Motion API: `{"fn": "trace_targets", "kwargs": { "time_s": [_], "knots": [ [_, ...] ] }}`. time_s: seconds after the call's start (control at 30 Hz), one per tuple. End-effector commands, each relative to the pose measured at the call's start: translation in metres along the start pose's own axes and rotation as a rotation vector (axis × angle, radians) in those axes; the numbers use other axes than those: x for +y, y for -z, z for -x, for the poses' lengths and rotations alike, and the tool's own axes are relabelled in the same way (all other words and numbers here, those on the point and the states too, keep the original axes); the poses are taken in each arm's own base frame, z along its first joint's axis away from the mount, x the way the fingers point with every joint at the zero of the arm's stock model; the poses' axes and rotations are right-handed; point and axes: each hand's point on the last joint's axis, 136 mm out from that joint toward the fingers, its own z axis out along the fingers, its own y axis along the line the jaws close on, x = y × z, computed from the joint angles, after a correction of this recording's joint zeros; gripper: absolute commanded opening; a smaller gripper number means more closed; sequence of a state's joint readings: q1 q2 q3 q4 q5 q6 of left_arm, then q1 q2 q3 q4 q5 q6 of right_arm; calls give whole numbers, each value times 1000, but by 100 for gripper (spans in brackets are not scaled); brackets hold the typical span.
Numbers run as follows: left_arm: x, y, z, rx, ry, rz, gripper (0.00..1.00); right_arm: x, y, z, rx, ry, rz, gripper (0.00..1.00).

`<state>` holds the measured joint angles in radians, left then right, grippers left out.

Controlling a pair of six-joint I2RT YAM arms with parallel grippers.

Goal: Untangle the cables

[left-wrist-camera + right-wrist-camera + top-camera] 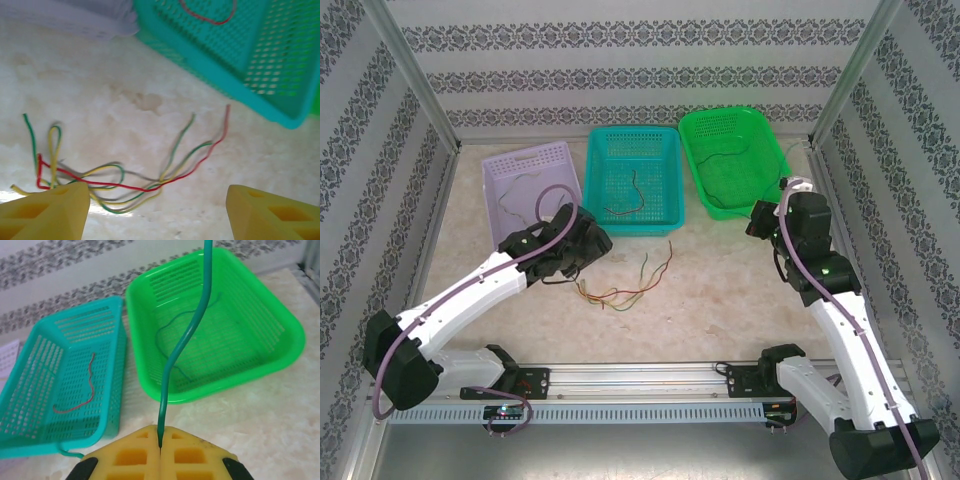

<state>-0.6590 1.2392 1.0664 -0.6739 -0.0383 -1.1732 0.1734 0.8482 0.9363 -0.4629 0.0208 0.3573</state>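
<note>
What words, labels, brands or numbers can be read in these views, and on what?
None readable.
The purple basket, teal basket and green basket carry no lettering.
The wallpaper is ornament only.
The right gripper, shut on a green cable, and the open left gripper are plain yellow, unmarked.

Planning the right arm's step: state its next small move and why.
Probably move forward over the green basket and open there. The right hand is shut on a green cable that stands up from its fingertips, the basket lies just ahead, and a similar green strand already lies inside it.
</note>
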Motion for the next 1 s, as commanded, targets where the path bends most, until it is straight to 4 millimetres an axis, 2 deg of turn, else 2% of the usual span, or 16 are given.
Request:
{"fn": "trace_targets", "kwargs": {
  "time_s": [0.0,0.07,0.17,0.3,0.4,0.57,0.67,0.77,0.83,0.87,0.9,0.93,0.97],
  "knots": [
    [-11,20,20,-64,-25,-13,73,28,13,25,-87,124,107,0],
    [-23,30,29,-95,-48,-45,73,39,14,30,-102,171,148,0],
    [-51,44,39,-118,-61,-146,73,56,14,36,-122,199,217,0],
    [-93,56,44,-72,61,-303,74,79,9,34,-122,202,277,0],
    [-116,55,44,-20,207,-391,76,97,3,31,-120,178,306,0],
    [-138,48,48,15,363,-469,79,133,-3,24,-116,171,377,0],
    [-139,41,47,36,410,-455,78,150,-4,19,-107,171,407,0],
    [-127,26,37,71,451,-404,66,162,-4,18,-113,157,434,0],
    [-113,20,33,71,482,-360,45,168,-3,19,-119,145,446,0],
    [-105,17,33,59,500,-344,30,170,-2,23,-130,129,450,0],
    [-98,16,32,49,519,-327,18,171,-2,25,-138,114,451,0],
    [-89,14,31,42,540,-311,9,171,-2,30,-151,88,448,0],
    [-82,10,29,41,566,-299,5,170,-3,34,-164,58,445,0]
  ]
}}
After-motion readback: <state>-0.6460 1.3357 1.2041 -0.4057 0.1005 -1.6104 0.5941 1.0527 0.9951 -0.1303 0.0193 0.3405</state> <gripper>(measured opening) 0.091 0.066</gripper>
